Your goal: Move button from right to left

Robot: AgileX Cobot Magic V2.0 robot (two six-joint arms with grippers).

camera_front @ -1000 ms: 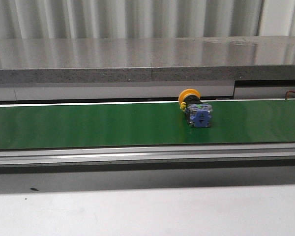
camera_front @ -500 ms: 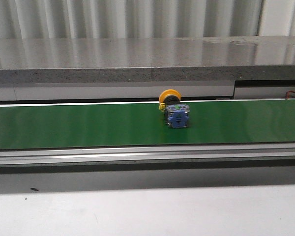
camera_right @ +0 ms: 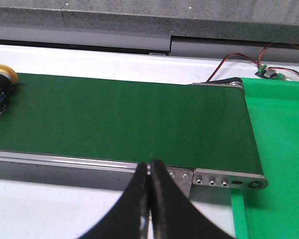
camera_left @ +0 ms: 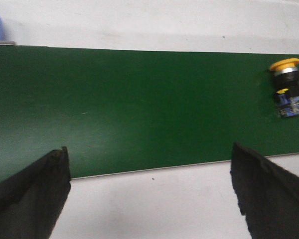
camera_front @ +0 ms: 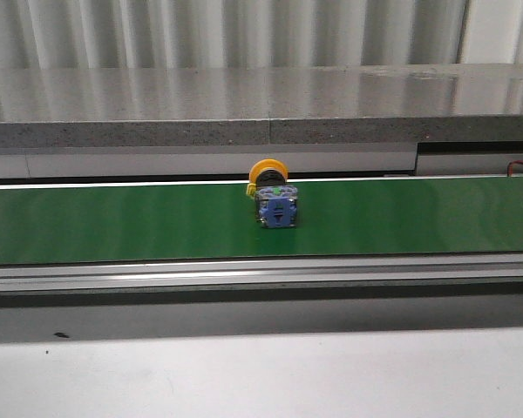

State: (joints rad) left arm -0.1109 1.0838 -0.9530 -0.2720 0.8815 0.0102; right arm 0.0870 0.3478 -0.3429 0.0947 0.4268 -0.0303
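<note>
The button (camera_front: 274, 197) lies on its side mid-belt (camera_front: 113, 222), cap toward the far edge. My left tool (camera_left: 149, 191), fingers apart, is nearer it; my right tool (camera_right: 150, 199) is closed, empty.

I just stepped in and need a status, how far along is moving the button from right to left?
Partway. The button lies on its side about mid-length of the green belt, no longer at the right end. Nothing holds it: the left gripper waits open above the belt, the right gripper is shut and empty. The leftward stretch remains.
</note>
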